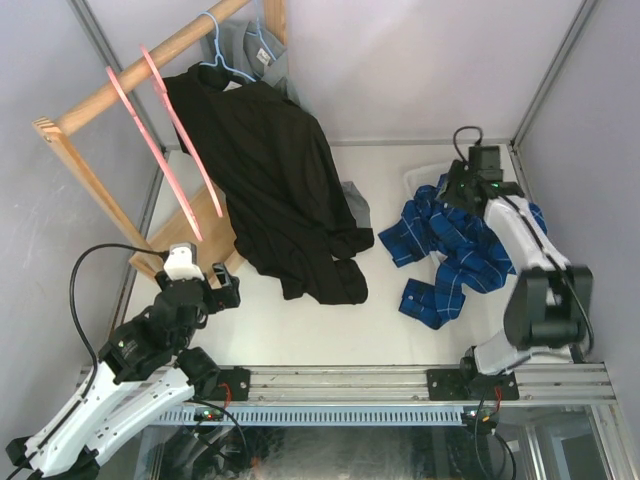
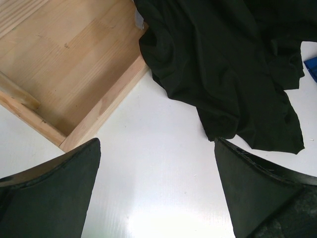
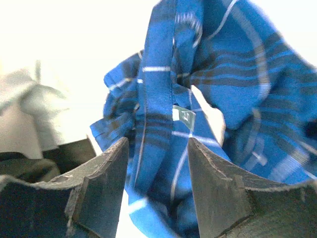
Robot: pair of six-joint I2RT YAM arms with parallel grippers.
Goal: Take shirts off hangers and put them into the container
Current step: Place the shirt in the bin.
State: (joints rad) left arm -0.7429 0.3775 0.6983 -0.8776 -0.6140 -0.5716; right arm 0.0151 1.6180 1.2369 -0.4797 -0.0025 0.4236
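Plaid shirt (image 1: 450, 250) over container (image 1: 422, 180), frame right; R gripper (image 3: 156, 148) half-open, cloth between, grip unclear; L gripper (image 2: 157, 145) wide open, empty; next: black shirt (image 1: 280, 190) needs unhooking from hanger (image 1: 214, 50).

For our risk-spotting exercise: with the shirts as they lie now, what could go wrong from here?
1. Much of the blue plaid shirt sprawls out of the container onto the table; it may slide out.
2. The black shirt hangs from the wooden rack; the left gripper tugging its hem could tip the rack.
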